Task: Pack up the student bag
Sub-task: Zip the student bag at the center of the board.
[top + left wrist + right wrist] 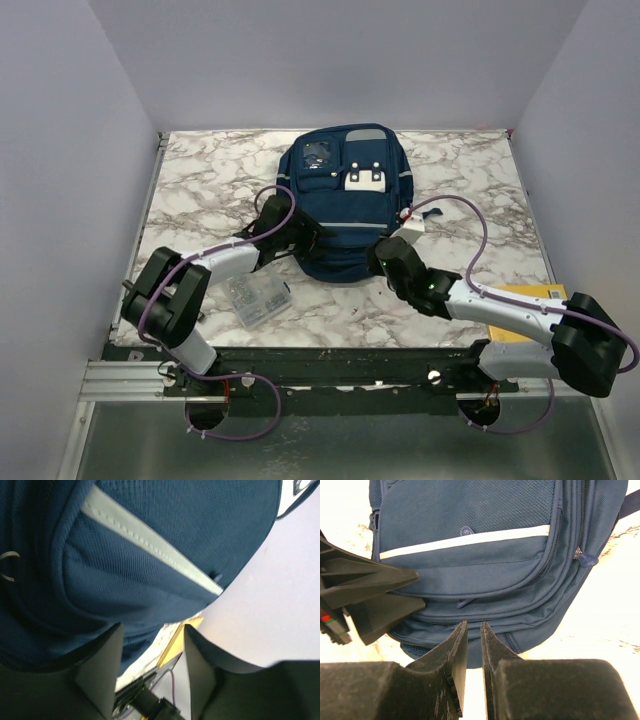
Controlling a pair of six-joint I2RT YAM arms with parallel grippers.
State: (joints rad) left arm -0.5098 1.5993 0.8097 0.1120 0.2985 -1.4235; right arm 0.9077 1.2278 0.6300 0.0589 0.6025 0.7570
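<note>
One student bag (345,205), one clear box (257,298)

Place: you're looking at a robot test cell in a lab, not a home or a shop.
Walls: plain pale grey wall panels (330,60) box your workspace in on the left, back and right.
Bench: a white-and-grey marble-patterned bench (200,180) fills the floor of the cell.
Mounting: a silver aluminium rail (120,381) runs along the near edge.
Machines: a black-and-white left robot arm (225,262) and a matching right robot arm (500,310) stand at that edge.
Wiring: a thin purple cable (450,199) loops off the arms in the open.
</note>
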